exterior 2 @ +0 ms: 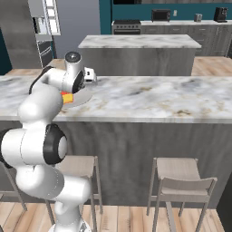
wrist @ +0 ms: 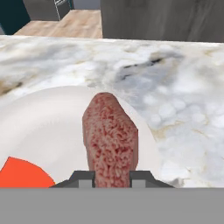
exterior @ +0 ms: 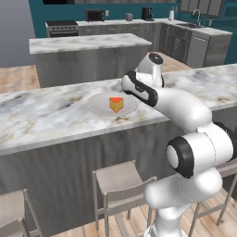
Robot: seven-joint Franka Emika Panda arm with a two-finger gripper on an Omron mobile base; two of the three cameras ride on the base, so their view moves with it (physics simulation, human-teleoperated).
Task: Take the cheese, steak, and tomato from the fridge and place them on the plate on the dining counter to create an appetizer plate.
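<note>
Pinched between the fingertips of the end effector (wrist: pixel 112 177), the steak (wrist: pixel 111 140) is held over the far right part of the plate (wrist: pixel 52 127). Beside it on the plate, the cheese (exterior: pixel 116 104) is seen lying near the centre. Beyond, the marble tabletop (wrist: pixel 183 87) of the dining counter is observed.

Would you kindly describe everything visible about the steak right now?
The steak is a flat, elongated slab with a mottled pink and reddish-brown, grainy meat surface and a rounded far end. In the hand view it stands out from between the claw's two dark fingertips, which are shut on its near end. It hangs over the right part of the white plate, on the marble dining counter. Whether it touches the plate cannot be told.
</note>
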